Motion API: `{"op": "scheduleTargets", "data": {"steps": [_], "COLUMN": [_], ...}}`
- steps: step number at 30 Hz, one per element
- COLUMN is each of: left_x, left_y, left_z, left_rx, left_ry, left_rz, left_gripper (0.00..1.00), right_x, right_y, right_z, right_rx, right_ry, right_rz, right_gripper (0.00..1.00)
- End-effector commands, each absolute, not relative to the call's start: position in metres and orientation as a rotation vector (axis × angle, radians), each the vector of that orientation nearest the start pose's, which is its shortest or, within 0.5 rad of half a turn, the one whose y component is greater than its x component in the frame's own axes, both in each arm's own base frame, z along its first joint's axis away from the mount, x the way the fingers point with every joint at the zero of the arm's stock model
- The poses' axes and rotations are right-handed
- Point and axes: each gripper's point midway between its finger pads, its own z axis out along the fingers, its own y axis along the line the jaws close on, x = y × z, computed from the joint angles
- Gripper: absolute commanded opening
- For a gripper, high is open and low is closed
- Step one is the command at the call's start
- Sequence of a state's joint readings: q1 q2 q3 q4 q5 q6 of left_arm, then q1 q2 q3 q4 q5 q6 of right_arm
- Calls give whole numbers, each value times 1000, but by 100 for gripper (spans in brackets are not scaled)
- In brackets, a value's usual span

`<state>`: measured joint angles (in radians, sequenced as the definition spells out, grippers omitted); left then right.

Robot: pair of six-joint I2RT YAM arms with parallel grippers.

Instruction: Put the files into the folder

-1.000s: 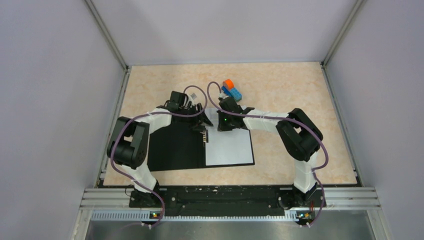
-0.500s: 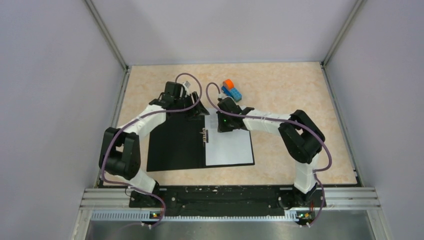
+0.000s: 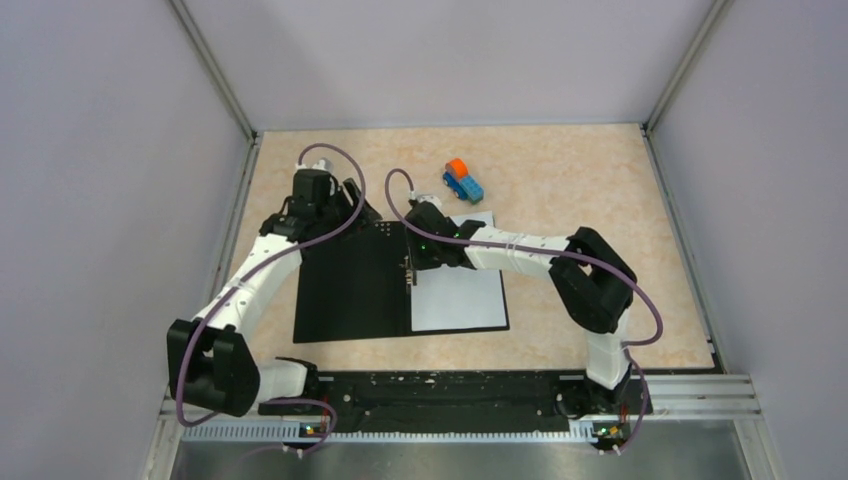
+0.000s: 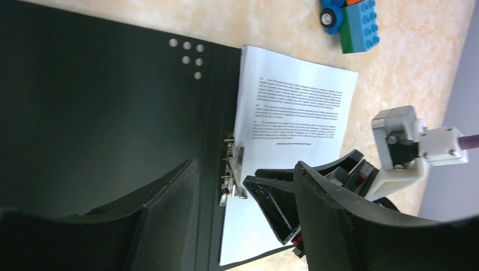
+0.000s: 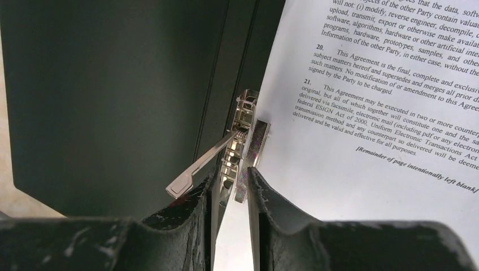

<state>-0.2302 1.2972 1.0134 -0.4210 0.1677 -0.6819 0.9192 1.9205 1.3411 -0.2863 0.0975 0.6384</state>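
Reaching for the metal clip (image 3: 409, 270) of the open folder (image 3: 350, 290), files (image 3: 458, 295) alongside.

From above: finds the folder flat, black inside up, nearer the left edge of the table (image 3: 600, 180), with the files on its right half, touching the clip; places the left end effector (image 3: 362, 212) over the folder's far left corner, the right end effector (image 3: 414, 258) at the clip, a toy truck (image 3: 463, 181) toward the far edge. From the left wrist: shows fingers (image 4: 169, 192) spread wide, holding nothing, above the folder. From the right wrist: shows fingers (image 5: 192, 197) slightly apart at the clip, its lever (image 5: 203, 169) slanting out.
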Motion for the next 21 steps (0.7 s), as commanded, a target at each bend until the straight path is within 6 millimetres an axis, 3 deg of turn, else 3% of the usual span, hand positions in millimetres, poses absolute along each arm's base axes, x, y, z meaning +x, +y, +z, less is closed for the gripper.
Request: {"op": "scheduleTargets", "data": {"steps": [1, 14, 21], "left_x": [334, 326, 324], "left_y": [-118, -99, -95], "left_z": [170, 177, 171], "left_rx": [-491, -524, -544], "left_ry": [2304, 2265, 2273], "left_rz": [-585, -561, -550], "left_gripper": [68, 68, 68], "right_x": [300, 302, 300], "right_y": [401, 401, 401], "right_z": [69, 45, 37], "right_rx": [-248, -244, -277], "right_ry": [2468, 2503, 2514], "right_rz": [531, 463, 415], "right_gripper": [25, 24, 24]}}
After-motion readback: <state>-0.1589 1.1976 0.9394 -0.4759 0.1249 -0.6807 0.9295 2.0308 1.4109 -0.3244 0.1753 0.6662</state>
